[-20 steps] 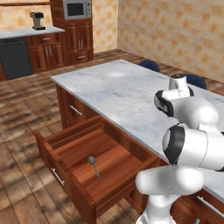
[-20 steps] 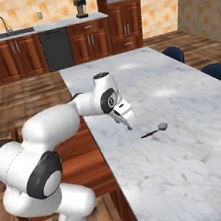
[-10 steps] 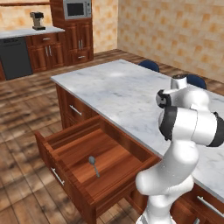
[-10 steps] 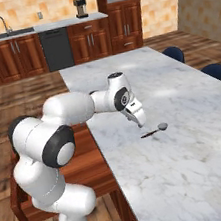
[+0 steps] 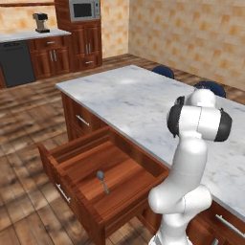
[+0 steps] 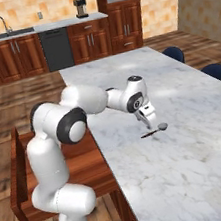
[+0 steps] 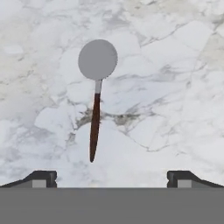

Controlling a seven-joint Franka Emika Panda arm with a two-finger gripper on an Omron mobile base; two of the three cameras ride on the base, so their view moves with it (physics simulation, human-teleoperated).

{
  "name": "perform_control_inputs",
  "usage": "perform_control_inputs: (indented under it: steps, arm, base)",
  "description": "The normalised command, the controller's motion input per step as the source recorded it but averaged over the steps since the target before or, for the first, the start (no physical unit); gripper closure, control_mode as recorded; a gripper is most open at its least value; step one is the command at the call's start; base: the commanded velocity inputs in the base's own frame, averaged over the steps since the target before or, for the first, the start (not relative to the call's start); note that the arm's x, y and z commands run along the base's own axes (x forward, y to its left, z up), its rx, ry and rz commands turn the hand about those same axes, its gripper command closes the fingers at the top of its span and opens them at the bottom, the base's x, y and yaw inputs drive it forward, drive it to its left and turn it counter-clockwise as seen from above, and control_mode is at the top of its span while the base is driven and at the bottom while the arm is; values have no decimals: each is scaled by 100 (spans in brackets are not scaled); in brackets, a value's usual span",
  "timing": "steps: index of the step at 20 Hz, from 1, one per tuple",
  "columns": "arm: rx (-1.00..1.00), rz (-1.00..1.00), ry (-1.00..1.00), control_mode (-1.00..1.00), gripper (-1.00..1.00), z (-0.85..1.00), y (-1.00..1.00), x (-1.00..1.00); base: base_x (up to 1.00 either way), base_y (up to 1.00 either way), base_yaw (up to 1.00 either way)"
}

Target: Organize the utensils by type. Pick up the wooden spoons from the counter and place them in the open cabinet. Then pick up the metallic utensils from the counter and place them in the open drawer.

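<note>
gripper (image 6: 148,119): jaws wide apart, holding nothing, right over a metal spoon (image 7: 96,87) | spoon flat on counter (image 6: 191,160) | other spoon (image 5: 101,180) already in open drawer (image 5: 72,165)

Bright even rendered light, soft faint shadows, sharp focus, no glare

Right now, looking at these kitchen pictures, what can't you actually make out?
- Left base view: the robot's own white arm blocks the marble counter behind it.
- Right base view: the arm covers much of the open reddish-brown wooden drawer.
- Hand view: the open pincer shows just its tips above the dark-handled, grey-headed metal utensil; whether it touches is unclear.
</note>
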Motion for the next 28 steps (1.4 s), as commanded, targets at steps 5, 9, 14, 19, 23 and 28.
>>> perform_control_inputs:
  steps: [5, 9, 14, 19, 23, 28]
  arm:
    - [11, -3, 3, -100, -100, -41, -33, 50]
    - [0, -4, 9, -100, -100, -27, -33, 52]
    - [0, -4, 17, -100, -100, -16, -31, 36]
    - [0, 0, 6, -100, -100, -28, -18, 30]
    - [0, 0, 2, -100, -100, -28, -22, 22]
    - [0, 0, 1, -100, -100, -29, -12, 11]
  base:
    - [0, 0, 0]
    - [0, 0, 0]
    - [0, 0, 0]
    - [0, 0, 0]
    - [0, 0, 0]
    - [0, 0, 0]
